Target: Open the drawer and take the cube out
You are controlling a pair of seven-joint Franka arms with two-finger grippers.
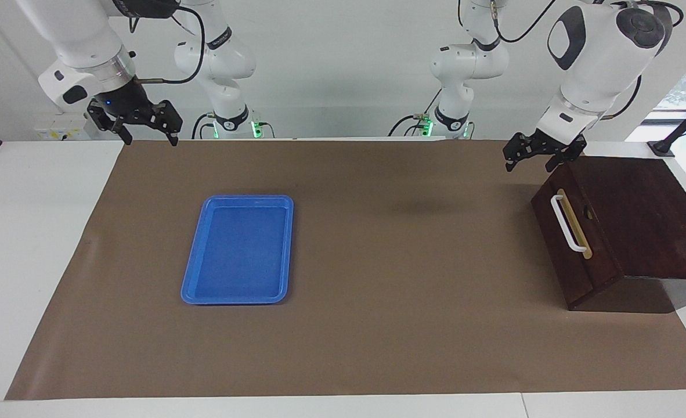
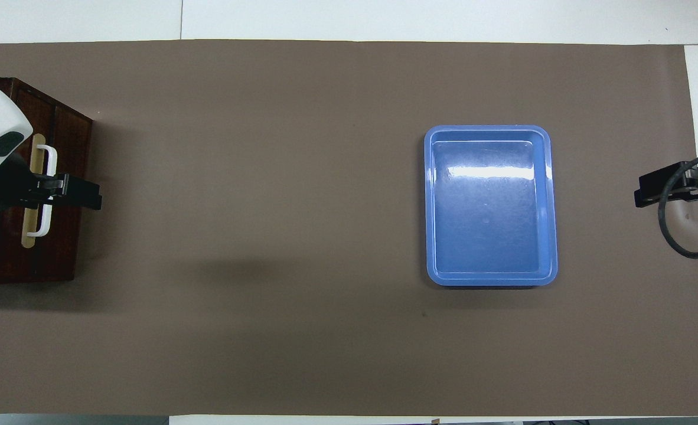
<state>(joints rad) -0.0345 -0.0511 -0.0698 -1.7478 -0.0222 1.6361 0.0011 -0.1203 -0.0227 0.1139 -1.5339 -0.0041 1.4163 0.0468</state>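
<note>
The drawer is shut in the dark wooden box at the left arm's end of the table. Its white bar handle faces the middle of the table. My left gripper hangs open above the middle of the box's handle side, touching nothing. In the overhead view the left gripper covers the middle of the handle. My right gripper waits open in the air over the middle of the mat's edge at the right arm's end, also seen as the right gripper. The cube is hidden.
A blue tray with nothing in it lies on the brown mat toward the right arm's end; the tray also shows from above. White table shows around the mat.
</note>
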